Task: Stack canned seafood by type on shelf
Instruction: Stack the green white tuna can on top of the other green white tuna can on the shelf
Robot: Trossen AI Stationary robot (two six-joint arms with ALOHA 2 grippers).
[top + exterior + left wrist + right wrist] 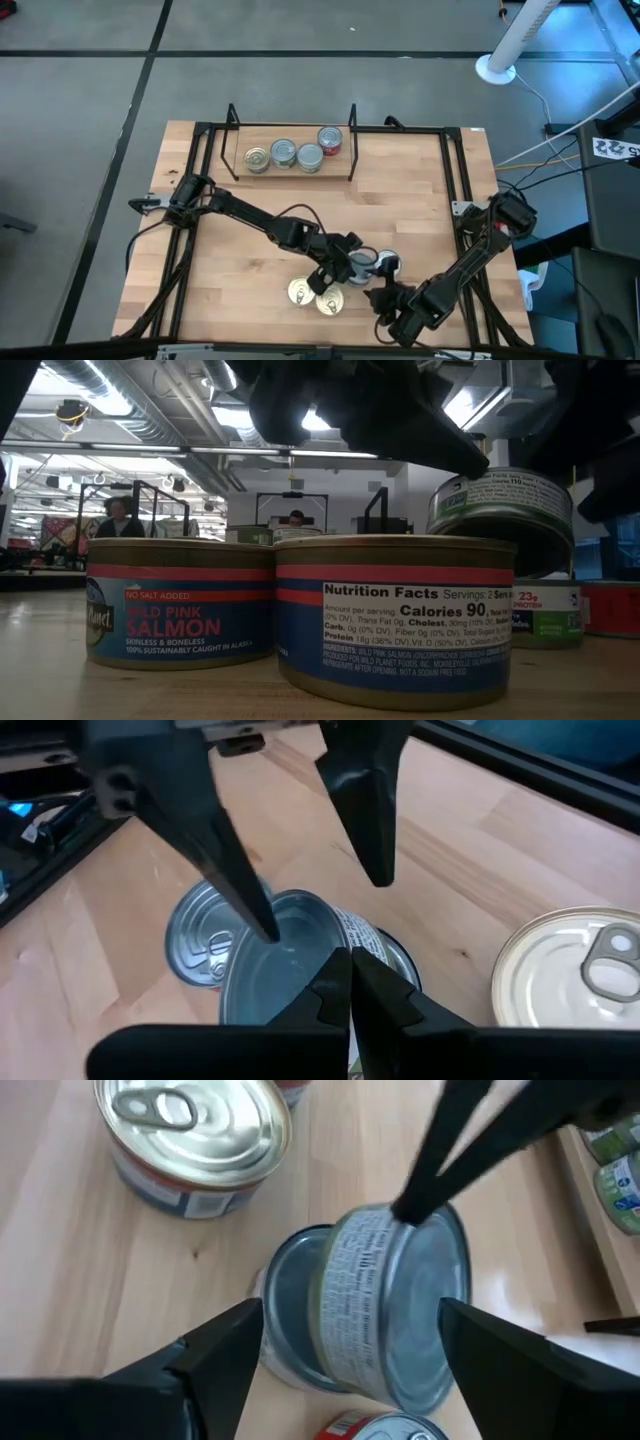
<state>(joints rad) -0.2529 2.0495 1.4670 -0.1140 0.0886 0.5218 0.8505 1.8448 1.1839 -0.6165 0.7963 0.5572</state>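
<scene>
A tilted silver tin (395,1315) is pinched by its rim in the closed left gripper (350,982), just above another tin (205,930), and lies between the spread fingers of the right gripper (345,1350), far from the shelf (290,160).

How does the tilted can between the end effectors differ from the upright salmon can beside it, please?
The tilted can leans on edge against a flat silver can; the salmon can stands flat, pull-tab up. The tilted can's label is pale, the salmon can's blue and red. The right end effector straddles the tilted can, open, and the shut left end effector touches it; the salmon can is untouched. Both are short round tins.
</scene>
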